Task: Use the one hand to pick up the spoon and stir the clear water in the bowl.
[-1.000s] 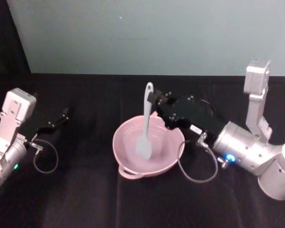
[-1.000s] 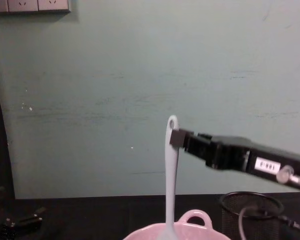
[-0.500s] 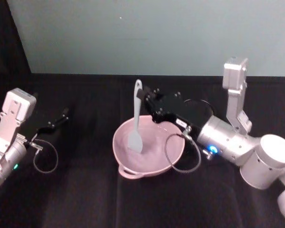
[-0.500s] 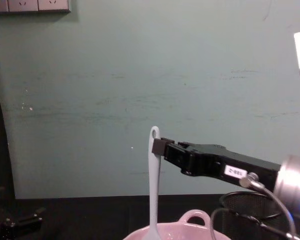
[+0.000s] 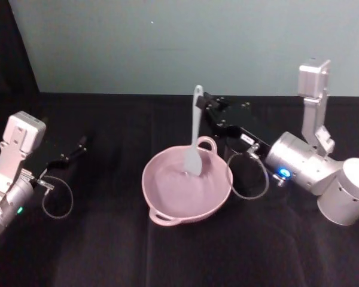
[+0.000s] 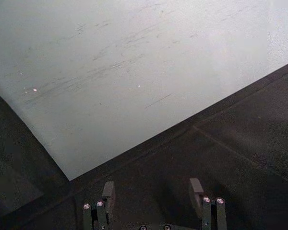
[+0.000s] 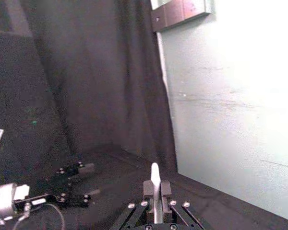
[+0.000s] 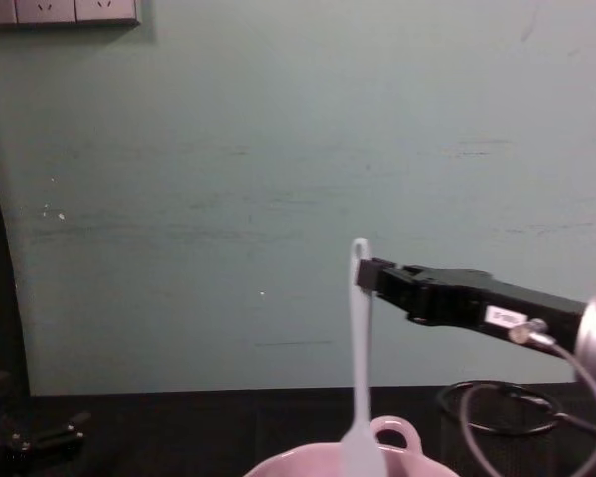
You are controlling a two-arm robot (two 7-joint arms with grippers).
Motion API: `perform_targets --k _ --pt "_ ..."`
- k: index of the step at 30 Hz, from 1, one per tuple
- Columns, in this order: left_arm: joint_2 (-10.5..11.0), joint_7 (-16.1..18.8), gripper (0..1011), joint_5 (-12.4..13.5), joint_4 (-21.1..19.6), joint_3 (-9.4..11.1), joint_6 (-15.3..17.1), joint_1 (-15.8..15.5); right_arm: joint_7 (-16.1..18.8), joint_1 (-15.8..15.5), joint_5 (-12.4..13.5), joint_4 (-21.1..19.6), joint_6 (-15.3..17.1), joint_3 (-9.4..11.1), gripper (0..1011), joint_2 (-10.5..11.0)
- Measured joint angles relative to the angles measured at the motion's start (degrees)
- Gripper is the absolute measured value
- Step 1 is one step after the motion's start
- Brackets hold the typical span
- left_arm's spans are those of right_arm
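Spoon: gripped by fingers of right hand; paddle swept from left of bowl to far rim, stirring underway; left hand open, idle, left edge of desk.

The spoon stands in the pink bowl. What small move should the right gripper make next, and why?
Probably sweep the paddle sideways toward the near rim. The right gripper, jaws shut near the handle's top, holds the spoon upright, paddle at the far side of the bowl by its loop handle; a curved stroke would stir the rest. The left gripper sits parked far left.
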Motion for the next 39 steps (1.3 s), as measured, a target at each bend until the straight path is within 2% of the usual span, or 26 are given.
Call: perform_targets --k 4,11,18,23,27,34,39 --pt "0.0 0.0 1011 0.0 0.0 0.0 0.0 0.0 -0.6 -1.9 -0.1 -2.4 0.7 1.3 96 1.8" --pt "0.0 0.0 1011 0.0 0.0 0.0 0.0 0.0 -0.8 -5.8 -0.4 -8.0 1.6 2.1 96 4.4" --pt "0.0 0.0 1011 0.0 0.0 0.0 0.0 0.0 -0.6 -8.0 -0.4 -11.4 1.8 1.5 96 4.9" --pt "0.0 0.0 1011 0.0 0.0 0.0 0.0 0.0 -0.2 -8.3 -0.7 -12.4 1.9 0.4 96 4.4" --pt "0.0 0.0 1011 0.0 0.0 0.0 0.0 0.0 0.1 -7.5 -1.0 -12.0 2.0 -0.6 96 3.4" --pt "0.0 0.0 1011 0.0 0.0 0.0 0.0 0.0 0.5 -3.4 -1.1 -6.5 2.2 -2.2 96 -0.1" --pt "0.0 0.0 1011 0.0 0.0 0.0 0.0 0.0 0.4 -0.7 -1.4 -2.7 1.8 -2.4 96 -2.0"
